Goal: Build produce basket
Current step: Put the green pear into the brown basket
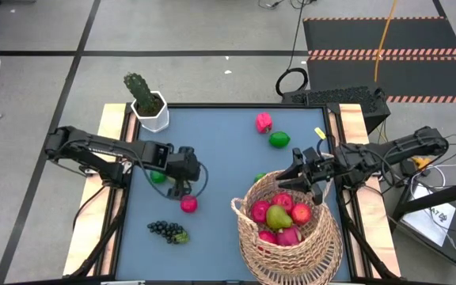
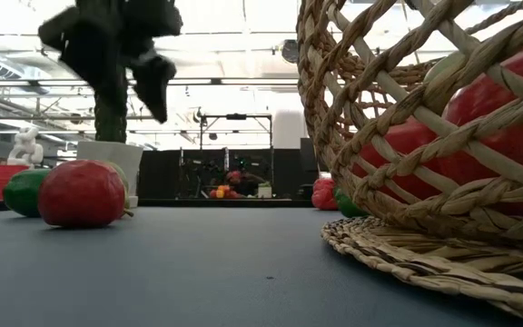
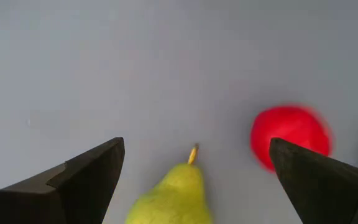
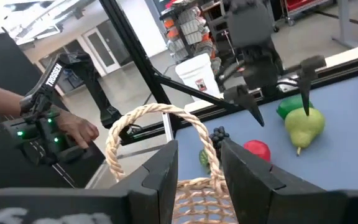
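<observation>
- The left gripper (image 3: 194, 180) has its jaws spread wide apart, hanging above the counter (image 1: 220, 150) with nothing between them; a yellow-green pear (image 3: 174, 194) lies on the counter right below the gap, its stem end pointing away from the wrist.
- Just beside the pear lies a red apple (image 3: 289, 135), partly covered by the right-hand finger.
- In the right wrist view the left gripper (image 4: 277, 93) hovers above the pear (image 4: 304, 125), with a green lime (image 4: 289, 106) touching the pear behind it.
- The right gripper (image 4: 199, 163) has its jaws narrowly apart and is over the mouth of the basket (image 1: 290, 237), with no handle between them.
- The basket sits at the near right of the counter, upright with its mouth facing up toward the camera, and holds red apples and a pear (image 1: 279, 216).
- A dark grape bunch (image 1: 167, 230) lies near the counter's near left; a pink fruit (image 1: 264, 122) and a second lime (image 1: 279, 140) lie at the far side.
- A potted cactus (image 1: 146, 100) stands at the far left corner.
- A person's hand (image 4: 76, 129) holds a controller beyond the counter.
</observation>
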